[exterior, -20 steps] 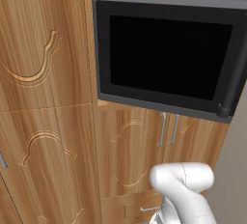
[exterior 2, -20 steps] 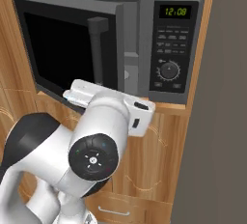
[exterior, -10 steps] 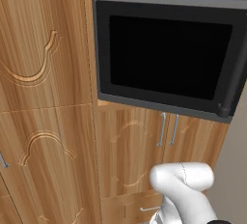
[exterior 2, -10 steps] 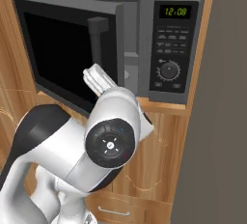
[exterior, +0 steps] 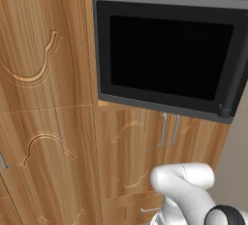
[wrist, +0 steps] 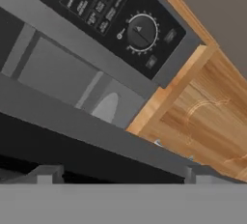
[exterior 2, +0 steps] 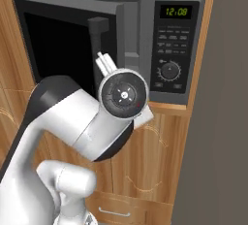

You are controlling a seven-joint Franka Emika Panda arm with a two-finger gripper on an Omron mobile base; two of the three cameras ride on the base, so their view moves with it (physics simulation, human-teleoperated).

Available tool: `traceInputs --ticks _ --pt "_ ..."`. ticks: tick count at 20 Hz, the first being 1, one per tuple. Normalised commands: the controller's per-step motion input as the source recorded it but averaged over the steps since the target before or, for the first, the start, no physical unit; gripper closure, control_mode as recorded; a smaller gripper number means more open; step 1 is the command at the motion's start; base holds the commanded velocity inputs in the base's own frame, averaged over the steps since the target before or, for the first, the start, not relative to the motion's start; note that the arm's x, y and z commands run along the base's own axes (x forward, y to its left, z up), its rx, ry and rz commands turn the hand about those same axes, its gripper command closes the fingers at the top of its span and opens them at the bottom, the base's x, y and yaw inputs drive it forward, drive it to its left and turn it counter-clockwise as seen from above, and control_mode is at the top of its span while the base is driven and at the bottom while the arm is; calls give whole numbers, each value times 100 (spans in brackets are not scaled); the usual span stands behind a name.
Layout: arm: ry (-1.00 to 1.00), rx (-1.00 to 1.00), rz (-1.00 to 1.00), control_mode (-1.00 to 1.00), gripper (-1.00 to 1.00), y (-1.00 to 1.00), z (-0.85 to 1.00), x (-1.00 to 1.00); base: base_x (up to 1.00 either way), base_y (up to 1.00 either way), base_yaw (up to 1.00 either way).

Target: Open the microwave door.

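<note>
The microwave (exterior 2: 177, 49) sits in a wooden cabinet niche, with its green display (exterior 2: 176, 11) and round knob (exterior 2: 169, 70) on the right. The microwave door (exterior: 169, 56) is swung partly out from its left hinge, and its vertical bar handle (exterior 2: 97, 40) stands at the free edge. In the right base view my wrist covers the hand just below that handle. In the hand view my gripper (wrist: 123, 175) is open, and the door's grey edge (wrist: 96, 131) runs across just beyond the tips. Past it are the oven's opening (wrist: 62, 78) and the knob (wrist: 141, 31).
Wooden cabinet doors with slim silver handles (exterior: 167, 129) sit under the microwave, above a drawer (exterior 2: 114, 213). A tall carved cabinet front (exterior: 43, 98) fills the left. A flat grey wall (exterior 2: 218, 122) bounds the right side.
In the right base view my wrist has turned and risen closer under the door handle. The door stands at the same angle as before.
</note>
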Motion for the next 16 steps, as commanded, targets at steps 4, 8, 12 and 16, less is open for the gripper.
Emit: traceInputs --ticks 4,8,12,16 --pt "7 19 0 -100 -100 -32 -1 16 0 0 0" --pt "0 22 0 -100 -100 -36 0 6 0 0 0" --pt "1 21 0 -100 -100 -3 0 36 0 0 0" --pt "0 15 0 -100 -100 0 -13 45 0 0 0"
